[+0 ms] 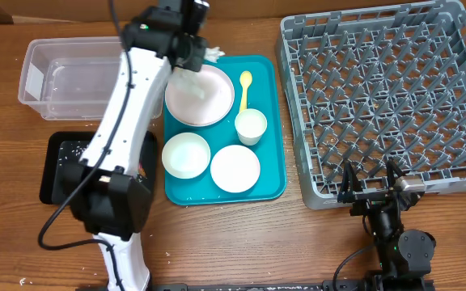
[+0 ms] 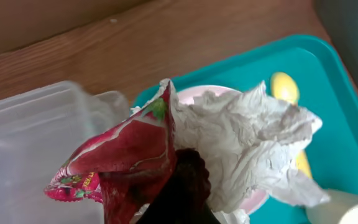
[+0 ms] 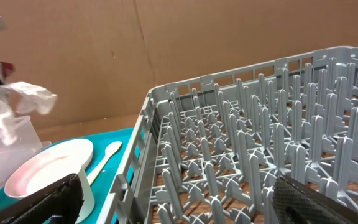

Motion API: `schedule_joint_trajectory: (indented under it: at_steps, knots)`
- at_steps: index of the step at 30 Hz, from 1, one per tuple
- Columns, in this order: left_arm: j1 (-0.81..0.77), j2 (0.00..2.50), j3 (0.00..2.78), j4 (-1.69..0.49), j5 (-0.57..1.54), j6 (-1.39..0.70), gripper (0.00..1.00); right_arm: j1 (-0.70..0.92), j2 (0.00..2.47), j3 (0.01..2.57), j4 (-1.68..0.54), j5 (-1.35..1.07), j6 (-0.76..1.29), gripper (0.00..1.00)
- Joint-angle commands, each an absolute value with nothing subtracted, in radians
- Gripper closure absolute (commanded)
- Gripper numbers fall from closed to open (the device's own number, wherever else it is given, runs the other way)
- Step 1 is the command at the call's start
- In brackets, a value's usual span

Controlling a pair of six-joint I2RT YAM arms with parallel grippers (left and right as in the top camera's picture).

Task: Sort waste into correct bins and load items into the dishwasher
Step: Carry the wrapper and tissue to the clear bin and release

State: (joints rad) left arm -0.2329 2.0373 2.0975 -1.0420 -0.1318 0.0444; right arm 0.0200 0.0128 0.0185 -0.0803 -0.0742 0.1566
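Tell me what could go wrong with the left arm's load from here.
1. The left gripper seems to pinch the wrapper and napkin together; the loosely hanging napkin may slip onto the plate.
2. Both may drop into the clear tub unsorted, if they belong in different bins.

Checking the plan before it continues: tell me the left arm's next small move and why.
Probably swing the left hand sideways over the clear tub before letting go. It is shut on a red wrapper and a crumpled napkin, held above the plate, and the tub sits right beside it.
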Motion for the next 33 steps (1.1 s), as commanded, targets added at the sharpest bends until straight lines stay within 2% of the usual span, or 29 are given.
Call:
schedule_joint_trajectory:
  at_steps: [1,9,18,19,20,21,22,27,33]
  knots:
    - [-0.154,1.959,2.118,-1.044,-0.214,-0.044,0.96,0.015,0.003,0.008,-0.076,-0.076,0.156,0.00]
    - [0.031,1.958,2.113,-1.053,-0.213,-0.163,0.96,0.015,0.003,0.008,-0.076,-0.076,0.156,0.00]
    - [0.150,1.958,2.109,-1.044,-0.210,-0.173,0.95,0.015,0.003,0.008,-0.076,-0.076,0.156,0.00]
    - [0.157,1.958,2.109,-1.042,-0.205,-0.173,0.89,0.015,0.003,0.008,-0.076,-0.076,0.156,0.00]
    - [0.157,1.959,2.109,-1.042,-0.201,-0.173,0.78,0.015,0.003,0.008,-0.076,-0.076,0.156,0.00]
    - [0.157,1.958,2.109,-1.043,-0.195,-0.173,0.51,0.015,0.003,0.008,-0.076,-0.076,0.156,0.00]
    - [0.157,1.959,2.109,-1.043,-0.187,-0.173,0.44,0.015,0.003,0.008,-0.076,-0.076,0.156,0.00]
    - [0.157,1.959,2.109,-1.031,-0.183,-0.173,0.36,0.015,0.003,0.008,-0.076,-0.076,0.156,0.00]
    - [0.157,1.955,2.109,-1.018,-0.097,-0.181,0.39,0.015,0.003,0.008,-0.076,-0.076,0.156,0.00]
